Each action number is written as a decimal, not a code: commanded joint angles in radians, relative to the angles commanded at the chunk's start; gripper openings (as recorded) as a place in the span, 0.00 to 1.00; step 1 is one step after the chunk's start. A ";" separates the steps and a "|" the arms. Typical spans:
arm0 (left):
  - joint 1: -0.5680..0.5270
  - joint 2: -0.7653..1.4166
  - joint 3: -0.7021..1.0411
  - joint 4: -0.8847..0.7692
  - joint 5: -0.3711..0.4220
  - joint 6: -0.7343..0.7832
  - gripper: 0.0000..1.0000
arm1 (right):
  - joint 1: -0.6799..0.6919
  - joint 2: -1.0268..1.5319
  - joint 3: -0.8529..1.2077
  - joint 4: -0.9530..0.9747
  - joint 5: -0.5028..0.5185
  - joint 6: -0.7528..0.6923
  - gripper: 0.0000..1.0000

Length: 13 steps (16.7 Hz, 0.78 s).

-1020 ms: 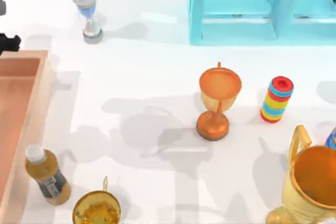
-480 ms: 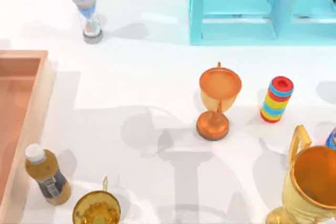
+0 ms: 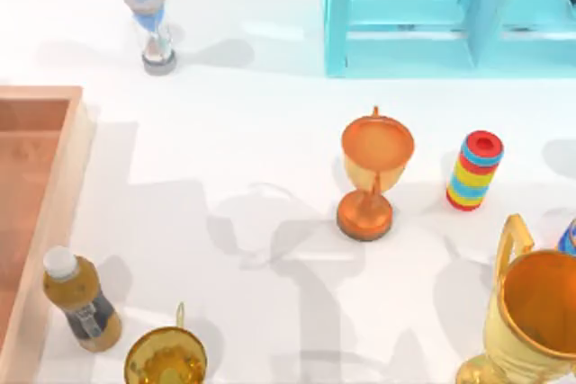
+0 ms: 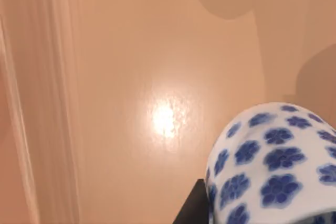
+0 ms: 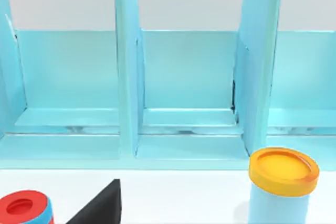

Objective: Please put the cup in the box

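Observation:
The cup [image 4: 273, 161], white with blue flowers, sits close in the left wrist view, hanging over the smooth orange-brown floor of the box [image 4: 157, 51]. My left gripper [image 4: 231, 216] is shut on the cup; one dark finger [image 4: 191, 208] shows beside its wall. In the top view the box [image 3: 58, 195] lies at the table's left edge, cut off by the frame. My right gripper [image 5: 100, 208] is parked at the right, facing the turquoise shelf.
A turquoise shelf cabinet [image 3: 423, 15] stands at the back right. An orange trophy [image 3: 373, 173], a striped ring stack [image 3: 474, 171], a gold trophy [image 3: 531, 312], a gold goblet [image 3: 166, 361], a bottle [image 3: 79, 301] and an hourglass [image 3: 153, 26] are spread over the table. An orange-lidded can [image 5: 281, 184] stands before the shelf.
The dark part of my left arm at the top view's far left edge has gone out of frame. The arm shadows on the table have shifted.

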 joint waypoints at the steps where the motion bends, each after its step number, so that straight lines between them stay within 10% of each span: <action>1: 0.001 0.001 -0.029 0.030 0.000 0.001 0.00 | 0.000 0.000 0.000 0.000 0.000 0.000 1.00; 6: 0.003 0.003 -0.055 0.057 0.001 0.001 0.00 | 0.000 0.000 0.000 0.000 0.000 0.000 1.00; 13: 0.003 0.003 -0.055 0.057 0.001 0.001 0.53 | 0.000 0.000 0.000 0.000 0.000 0.000 1.00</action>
